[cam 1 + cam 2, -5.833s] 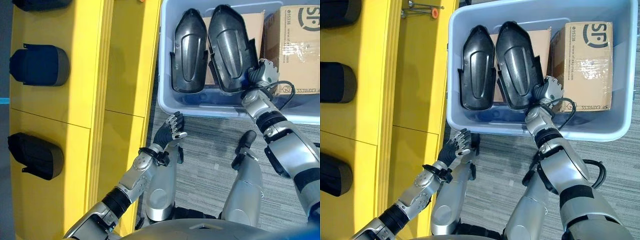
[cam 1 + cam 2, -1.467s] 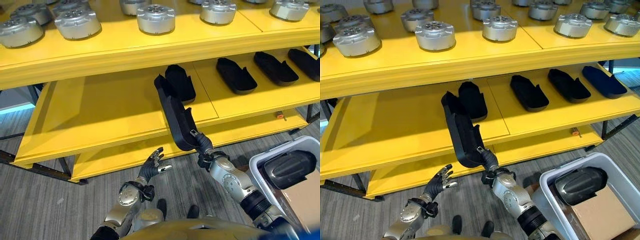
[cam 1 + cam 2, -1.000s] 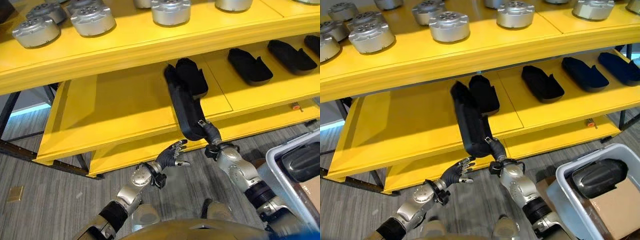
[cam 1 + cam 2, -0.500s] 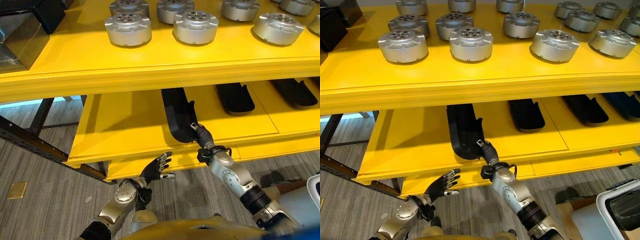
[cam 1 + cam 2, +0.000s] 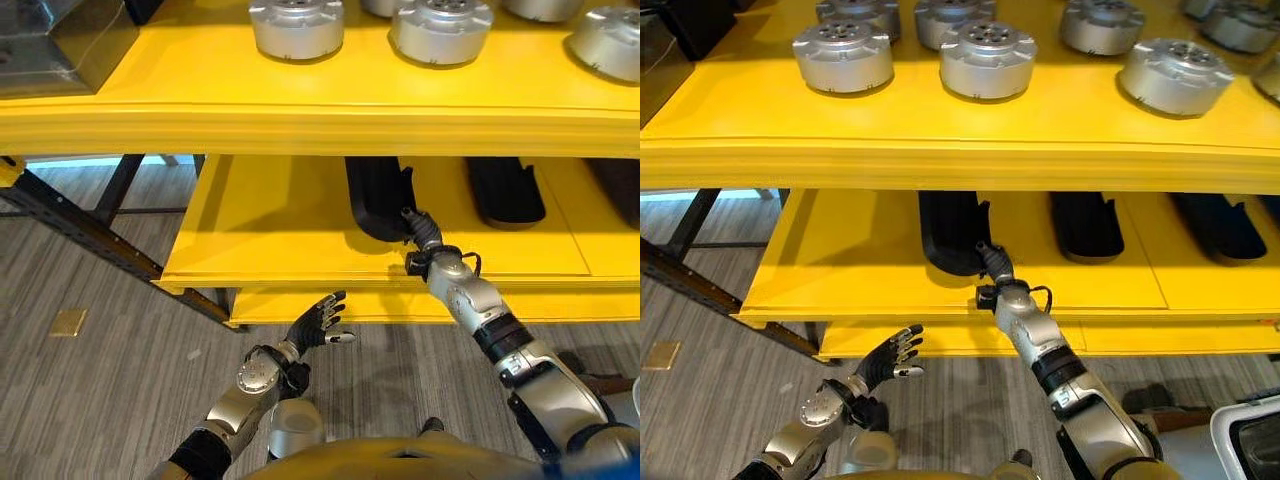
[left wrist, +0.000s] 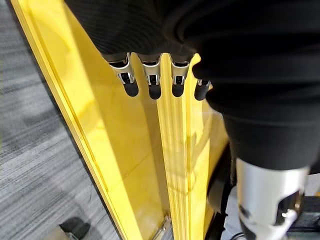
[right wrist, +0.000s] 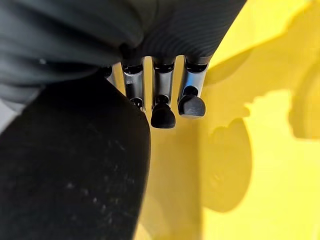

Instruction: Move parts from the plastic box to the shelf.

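The black part is being held just above the yellow shelf's middle board, under the upper board, at the left end of a row of like black parts, with the right hand at its near end. Going from the left: the left hand is hanging idle below the shelf's front edge, over the grey floor, its fingers spread and straight and holding nothing. Above, silver round housings are standing on the upper board. To the right, the right hand's fingers are reaching onto the part's near end and are still clamped on it; in the right wrist view the fingertips are sitting beside the black surface over the yellow board. The step in hand looks like setting the part down in its place; the next move would call for loosening the fingers and drawing the arm back without dragging the part forward. Compared with half a second earlier, the part is further in under the upper board and the arm is reaching deeper, while the camera has also shifted.
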Robot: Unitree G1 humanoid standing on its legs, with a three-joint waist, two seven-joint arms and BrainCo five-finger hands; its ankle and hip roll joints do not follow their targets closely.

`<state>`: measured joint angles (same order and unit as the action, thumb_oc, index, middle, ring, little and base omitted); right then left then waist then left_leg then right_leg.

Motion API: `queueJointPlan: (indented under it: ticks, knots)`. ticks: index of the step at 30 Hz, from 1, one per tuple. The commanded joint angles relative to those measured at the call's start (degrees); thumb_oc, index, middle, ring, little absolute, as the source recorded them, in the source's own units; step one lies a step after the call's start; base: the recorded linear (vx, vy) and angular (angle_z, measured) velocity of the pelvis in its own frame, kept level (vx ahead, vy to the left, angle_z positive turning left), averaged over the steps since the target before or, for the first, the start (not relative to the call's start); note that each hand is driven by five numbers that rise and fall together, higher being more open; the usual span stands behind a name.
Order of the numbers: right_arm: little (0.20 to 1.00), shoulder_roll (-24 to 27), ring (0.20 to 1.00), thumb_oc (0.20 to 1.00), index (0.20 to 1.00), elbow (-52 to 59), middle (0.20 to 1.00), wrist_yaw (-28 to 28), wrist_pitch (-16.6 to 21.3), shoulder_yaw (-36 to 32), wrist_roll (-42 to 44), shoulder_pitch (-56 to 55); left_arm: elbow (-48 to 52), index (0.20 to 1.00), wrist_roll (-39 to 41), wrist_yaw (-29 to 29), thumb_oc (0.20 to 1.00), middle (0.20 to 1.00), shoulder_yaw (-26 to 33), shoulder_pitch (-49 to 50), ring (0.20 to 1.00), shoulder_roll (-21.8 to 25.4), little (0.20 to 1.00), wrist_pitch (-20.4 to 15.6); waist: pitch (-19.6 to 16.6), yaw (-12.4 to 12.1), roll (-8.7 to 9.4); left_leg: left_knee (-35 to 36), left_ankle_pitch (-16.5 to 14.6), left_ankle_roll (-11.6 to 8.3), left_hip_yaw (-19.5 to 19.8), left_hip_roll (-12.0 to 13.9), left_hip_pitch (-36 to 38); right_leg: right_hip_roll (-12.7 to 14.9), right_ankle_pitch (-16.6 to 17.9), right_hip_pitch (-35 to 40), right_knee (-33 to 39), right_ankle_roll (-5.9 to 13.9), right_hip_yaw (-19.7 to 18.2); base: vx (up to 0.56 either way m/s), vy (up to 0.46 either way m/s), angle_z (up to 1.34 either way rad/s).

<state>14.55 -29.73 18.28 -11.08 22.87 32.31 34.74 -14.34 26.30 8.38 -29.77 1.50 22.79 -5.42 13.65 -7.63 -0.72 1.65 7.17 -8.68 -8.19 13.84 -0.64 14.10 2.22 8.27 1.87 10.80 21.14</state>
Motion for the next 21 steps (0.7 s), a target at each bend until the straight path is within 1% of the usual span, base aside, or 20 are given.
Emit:
queueJointPlan:
  ticks: [1, 3, 4, 6, 8, 12, 13, 14, 15, 16, 17, 18, 21]
  knots:
    - [0.200, 1.0, 0.200, 0.200, 0.200, 0.0, 0.200, 0.2, 2.5, -3.8, -1.8, 7.7, 2.8, 1.000, 1.9, 0.0, 1.000, 1.000, -2.3, -3.2, 1.000, -0.3, 1.000, -2.0, 1.5, -2.1, -0.81, -3.9, -1.6, 3.66, 2.5, -2.6, -1.3, -1.9, -5.2, -4.8, -11.4, -5.47, -3.5, -0.16, -0.011, 0.20]
    - [0.200, 2.5, 0.200, 0.200, 0.200, -4.5, 0.200, -0.2, 2.8, -4.9, -3.0, 12.1, 3.3, 1.000, 2.9, 0.7, 1.000, 1.000, -2.9, -5.2, 1.000, 0.0, 1.000, -2.0, 3.7, -3.0, -1.52, -5.6, -1.5, 3.48, 3.4, -2.7, -3.9, -1.7, -6.0, -6.7, -13.6, -5.85, -3.3, -0.22, -0.008, 0.10]
    - [0.200, 2.9, 0.200, 0.200, 0.200, -5.5, 0.200, -0.1, 2.9, -5.1, -3.5, 13.1, 3.2, 1.000, 3.1, 1.0, 1.000, 1.000, -3.1, -5.6, 1.000, 0.0, 1.000, -1.8, 4.1, -3.2, -1.71, -5.9, -1.5, 3.48, 3.5, -2.8, -4.4, -1.7, -6.2, -7.1, -14.1, -5.96, -3.2, -0.23, -0.005, 0.13]
    - [0.200, 4.4, 0.200, 0.200, 0.200, -10.0, 0.200, -0.6, 3.9, -5.6, -4.8, 17.3, 3.4, 1.000, 4.2, 1.2, 1.000, 1.000, -3.9, -7.8, 1.000, 0.0, 1.000, -2.3, 6.2, -3.8, -2.54, -7.1, -1.3, 3.44, 4.0, -3.0, -6.6, -1.6, -7.0, -9.1, -16.2, -6.34, -2.9, -0.23, 0.000, 0.14]
    - [0.200, 5.7, 0.200, 0.200, 0.200, -13.1, 0.200, -1.0, 3.9, -5.6, -5.2, 20.3, 3.6, 1.000, 4.4, 0.3, 1.000, 1.000, -4.4, -9.3, 1.000, 0.1, 1.000, -3.0, 7.8, -4.0, -3.21, -7.7, -1.1, 3.40, 3.9, -3.0, -7.9, -1.7, -7.6, -10.7, -17.9, -6.77, -2.3, -0.21, 0.005, 0.06]
    - [0.200, 7.4, 0.200, 0.200, 0.200, -17.0, 0.200, 0.3, 4.3, -5.6, -4.6, 24.2, 4.4, 1.000, 5.5, -0.6, 1.000, 1.000, -4.7, -11.2, 1.000, 0.3, 1.000, -3.7, 10.3, -4.3, -4.04, -8.9, -0.7, 3.39, 3.1, -2.6, -10.3, -1.1, -7.9, -14.3, -21.3, -7.06, -1.5, -0.21, -0.006, 0.07]
    - [0.200, 8.0, 0.200, 0.200, 0.200, -19.1, 0.200, 0.7, 3.8, -5.3, -4.3, 26.3, 4.9, 1.000, 5.6, -1.3, 1.000, 1.000, -5.4, -12.2, 1.000, -0.1, 1.000, -3.8, 11.8, -4.1, -4.25, -10.2, -1.0, 3.43, 2.4, -2.5, -11.3, -0.5, -8.7, -16.1, -24.1, -7.24, -1.6, -0.18, 0.000, 0.01]
    - [0.200, 8.7, 0.200, 0.200, 0.200, -20.0, 0.200, 0.7, 4.1, -5.2, -3.5, 26.8, 4.9, 1.000, 6.1, -2.4, 1.000, 1.000, -5.8, -12.4, 1.000, -0.2, 1.000, -4.0, 12.4, -3.8, -4.33, -11.4, -1.3, 3.47, 1.9, -2.3, -11.9, -0.4, -9.2, -17.1, -25.7, -7.56, -1.6, -0.21, -0.009, 0.02]
    - [0.200, 8.8, 0.200, 0.200, 0.200, -20.4, 0.200, 1.4, 3.7, -5.1, -3.2, 27.4, 4.6, 1.000, 7.5, -3.1, 1.000, 1.000, -5.6, -12.6, 1.000, -0.4, 1.000, -3.4, 12.9, -3.6, -4.22, -12.4, -1.6, 3.59, 1.3, -2.1, -12.2, 0.2, -8.9, -18.3, -26.9, -7.35, -1.7, -0.18, -0.015, -0.05]
    - [0.200, 9.1, 0.200, 0.200, 0.200, -20.9, 0.200, 2.6, 3.0, -4.9, -2.6, 28.6, 4.7, 1.000, 8.2, -2.0, 1.000, 1.000, -5.8, -13.3, 1.000, -0.8, 1.000, -2.5, 13.6, -3.2, -4.13, -13.4, -2.2, 3.87, 0.1, -1.8, -12.6, 0.6, -8.9, -19.4, -27.9, -7.26, -1.9, -0.17, -0.007, -0.05]
    - [0.200, 9.6, 0.200, 0.200, 0.200, -21.4, 0.200, 3.0, 2.7, -4.9, -2.2, 29.2, 4.9, 1.000, 7.7, -1.9, 1.000, 1.000, -6.3, -13.6, 1.000, -0.8, 1.000, -2.5, 13.9, -2.9, -4.09, -14.4, -2.7, 4.00, -0.3, -1.7, -12.9, 0.8, -9.1, -19.9, -28.8, -7.31, -2.1, -0.18, 0.026, -0.13]
    - [0.200, 10.8, 0.200, 0.200, 0.200, -22.4, 0.200, 3.3, 2.1, -4.7, -1.6, 30.2, 5.1, 1.000, 7.5, -2.8, 1.000, 1.000, -7.3, -14.1, 1.000, -0.9, 1.000, -2.7, 14.5, -2.3, -3.93, -16.9, -3.8, 4.22, -1.0, -1.5, -13.5, 1.3, -9.6, -21.0, -31.0, -7.42, -2.6, -0.11, 0.043, -0.12]
    - [0.200, 12.1, 0.200, 0.200, 0.200, -22.6, 0.200, 3.6, 1.3, -4.9, -2.0, 31.6, 5.7, 1.000, 8.3, -4.7, 1.000, 1.000, -8.1, -15.3, 1.000, -0.8, 1.000, -3.4, 15.3, -1.4, -3.60, -21.1, -6.2, 4.91, -2.1, -1.3, -15.0, 2.5, -10.7, -23.2, -34.8, -7.43, -3.7, -0.09, 0.042, -0.16]
